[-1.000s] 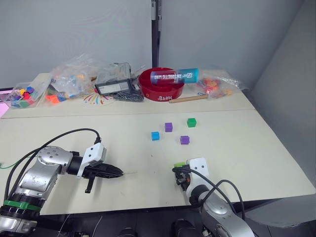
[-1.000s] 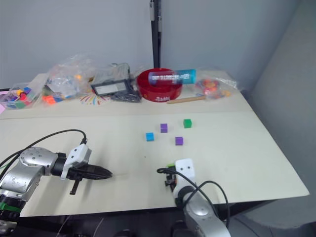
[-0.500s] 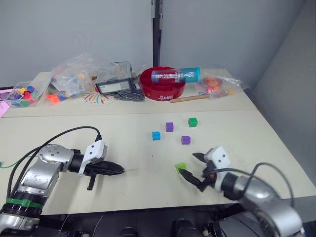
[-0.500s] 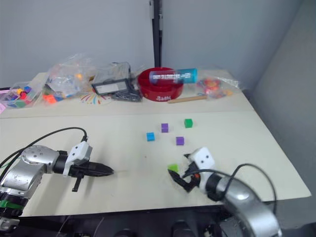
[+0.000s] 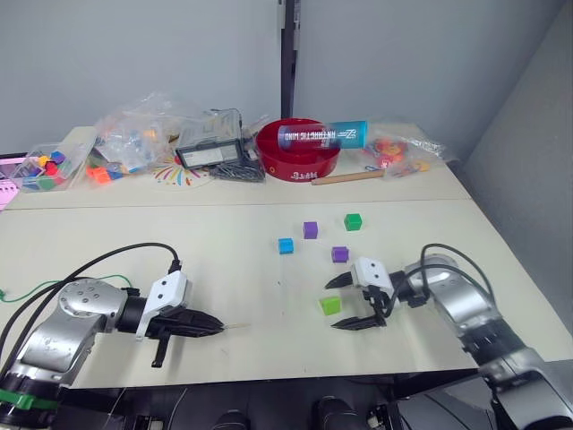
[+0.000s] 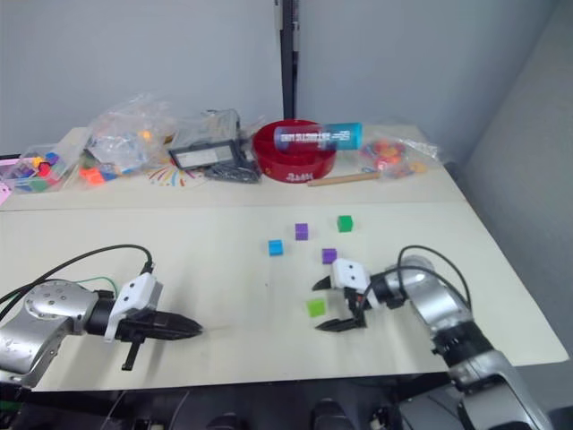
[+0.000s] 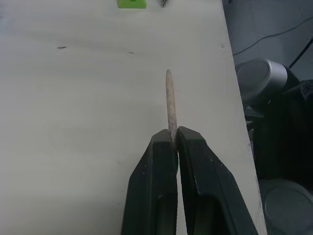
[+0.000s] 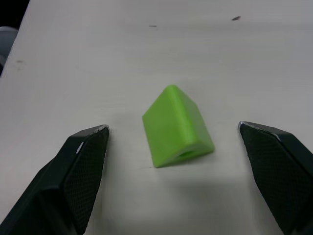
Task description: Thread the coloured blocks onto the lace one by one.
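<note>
Hole in the lime green block (image 8: 177, 126) appeared from the right wrist; right claw (image 5: 349, 303) stood wide open, untouching, astride it on the worktop (image 5: 224, 260). Left claw (image 7: 173, 142) pinched the lace (image 7: 169, 98) tip.

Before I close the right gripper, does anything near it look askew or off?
The lime green block sits on the table turned at an angle, a corner toward the camera, between the right gripper and its open fingers, touching neither. Nothing looks spilled or damaged.
</note>
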Available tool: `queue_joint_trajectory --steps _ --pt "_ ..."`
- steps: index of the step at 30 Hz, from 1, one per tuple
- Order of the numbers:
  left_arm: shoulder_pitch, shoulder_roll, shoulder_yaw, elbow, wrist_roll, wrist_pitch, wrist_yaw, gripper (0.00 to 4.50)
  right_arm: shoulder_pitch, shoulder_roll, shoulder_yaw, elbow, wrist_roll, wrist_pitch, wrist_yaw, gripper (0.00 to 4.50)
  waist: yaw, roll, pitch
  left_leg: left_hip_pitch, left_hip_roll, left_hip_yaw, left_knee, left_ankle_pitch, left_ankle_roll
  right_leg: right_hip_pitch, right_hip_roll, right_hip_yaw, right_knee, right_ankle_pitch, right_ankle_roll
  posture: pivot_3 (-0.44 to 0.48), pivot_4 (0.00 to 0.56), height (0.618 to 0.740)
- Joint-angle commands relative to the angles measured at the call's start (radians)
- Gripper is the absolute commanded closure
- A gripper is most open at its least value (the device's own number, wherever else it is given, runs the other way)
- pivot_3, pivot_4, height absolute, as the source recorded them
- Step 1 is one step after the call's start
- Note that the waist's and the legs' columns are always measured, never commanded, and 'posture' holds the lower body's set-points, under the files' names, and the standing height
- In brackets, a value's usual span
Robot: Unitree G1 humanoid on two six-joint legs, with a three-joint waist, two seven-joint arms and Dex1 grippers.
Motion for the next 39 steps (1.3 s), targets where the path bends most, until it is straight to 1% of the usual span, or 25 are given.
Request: queue_joint_trajectory --steps 1,2,5,8,9,10,11,15,16,18,20,23,26,29,32,35,39 --pt "0.014 0.022 0.05 -0.057 -0.038 0.018 0.017 4.5 -0.035 0.022 0.003 0.122 -0.037 -0.087 0.035 0.03 -0.001 0.0 0.0 0.0 0.0 0.0 0.0 0.0 0.0 0.0 0.0 0.0 0.0 0.0 0.0 0.0 0.15 0.731" --pt "0.02 0.025 0.055 -0.064 -0.041 0.022 0.021 4.5 -0.041 0.03 0.001 0.151 -0.041 -0.102 0.043 0.27 -0.002 0.0 0.0 0.001 0.0 0.0 0.0 0.0 0.0 0.0 0.0 0.0 0.0 0.0 0.0 0.0 0.15 0.731" --pt "0.041 0.034 0.067 -0.083 -0.05 0.027 0.032 4.5 -0.046 0.043 -0.001 0.199 -0.05 -0.122 0.062 1.23 -0.003 0.0 0.0 0.004 0.0 0.0 0.0 0.0 0.0 0.003 0.0 0.0 0.001 0.0 -0.001 0.0 0.15 0.731" --pt "0.049 0.038 0.072 -0.099 -0.055 0.035 0.04 4.5 -0.045 0.051 -0.011 0.215 -0.052 -0.127 0.068 2.25 -0.004 0.0 0.0 0.006 0.0 0.0 0.0 0.0 0.0 0.005 0.0 0.0 0.001 0.0 -0.001 0.0 0.15 0.731" --pt "0.049 0.038 0.072 -0.105 -0.057 0.039 0.042 4.5 -0.043 0.053 -0.015 0.217 -0.052 -0.128 0.066 2.52 -0.003 0.0 0.0 0.007 0.0 0.001 0.0 0.0 0.0 0.005 0.0 0.0 0.002 0.0 -0.001 0.0 0.15 0.731" --pt "0.049 0.038 0.073 -0.11 -0.059 0.042 0.045 4.5 -0.041 0.054 -0.019 0.217 -0.052 -0.128 0.065 2.92 -0.004 0.0 0.0 0.008 0.0 0.001 0.0 0.0 0.0 0.006 0.0 0.0 0.002 0.0 -0.001 0.0 0.15 0.731" --pt "0.048 0.038 0.072 -0.113 -0.06 0.045 0.047 4.5 -0.039 0.056 -0.023 0.216 -0.052 -0.126 0.062 3.16 -0.004 0.0 0.0 0.008 0.0 0.001 0.0 0.0 0.0 0.006 0.0 0.0 0.002 0.0 -0.001 0.0 0.15 0.731" --pt "0.039 0.032 0.061 -0.122 -0.06 0.052 0.053 4.5 -0.009 0.065 -0.035 0.158 -0.037 -0.087 0.042 3.19 -0.003 0.0 0.0 0.008 0.0 0.001 0.0 0.0 0.0 0.006 0.0 0.0 0.002 0.0 -0.001 0.0 0.15 0.731" --pt "0.034 0.028 0.054 -0.128 -0.062 0.057 0.057 4.5 0.013 0.066 -0.035 0.104 -0.032 -0.056 0.031 3.19 -0.003 0.0 0.0 0.008 0.0 0.001 0.0 0.0 0.0 0.006 0.0 0.001 0.002 0.0 -0.001 0.0 0.15 0.731" --pt "0.012 0.013 0.023 -0.145 -0.055 0.072 0.078 4.5 0.086 0.077 -0.023 -0.111 -0.024 0.091 -0.036 3.19 -0.002 0.0 0.0 0.008 0.0 0.0 0.0 0.0 0.0 0.006 0.0 0.0 0.002 0.0 -0.001 0.0 0.15 0.731" --pt "-0.004 0.004 -0.003 -0.154 -0.045 0.081 0.093 4.5 0.134 0.086 -0.002 -0.272 -0.045 0.21 -0.103 3.19 -0.004 0.0 0.0 0.007 0.0 0.0 0.0 0.0 0.0 0.005 0.001 0.0 0.003 0.0 -0.001 0.0 0.15 0.731" --pt "-0.031 -0.002 -0.052 -0.145 -0.009 0.082 0.109 4.5 0.163 0.092 0.045 -0.416 -0.099 0.344 -0.172 3.19 -0.013 0.0 0.0 0.007 0.002 0.0 0.0 0.0 0.0 0.003 0.004 0.002 0.004 0.001 -0.002 0.0 0.15 0.731" --pt "-0.085 -0.012 -0.108 -0.121 0.028 0.111 0.139 4.5 0.157 0.111 0.079 -0.483 -0.131 0.465 -0.231 3.19 -0.007 0.0 0.0 0.008 0.002 0.0 -0.001 0.0 0.0 0.003 0.005 0.001 0.004 0.0 -0.002 0.0 0.15 0.731" --pt "-0.11 -0.004 -0.164 -0.145 0.074 0.153 0.165 4.5 0.179 0.107 0.108 -0.558 -0.141 0.549 -0.26 3.19 -0.006 0.0 0.0 0.008 0.002 0.0 -0.001 0.0 0.0 0.004 0.005 0.001 0.003 0.0 -0.002 0.0 0.15 0.731" --pt "-0.137 -0.016 -0.201 -0.178 0.093 0.195 0.194 4.5 0.185 0.09 0.137 -0.577 -0.158 0.582 -0.273 3.19 -0.006 0.0 0.0 0.007 0.002 0.0 -0.001 0.0 0.0 0.003 0.005 0.002 0.003 0.0 -0.002 0.0 0.15 0.731" --pt "-0.149 -0.004 -0.238 -0.197 0.105 0.205 0.178 4.5 0.178 0.081 0.157 -0.571 -0.17 0.595 -0.283 3.19 -0.006 0.0 0.0 0.007 0.002 0.0 -0.001 0.0 0.0 0.004 0.005 0.002 0.003 0.0 -0.002 0.0 0.15 0.731" --pt "-0.163 -0.025 -0.269 -0.216 0.143 0.226 0.234 4.5 0.162 0.069 0.178 -0.562 -0.18 0.597 -0.285 3.19 -0.006 0.0 0.0 0.009 0.002 0.0 -0.001 0.0 0.0 0.004 0.005 0.002 0.003 0.0 -0.002 0.0 0.15 0.731"
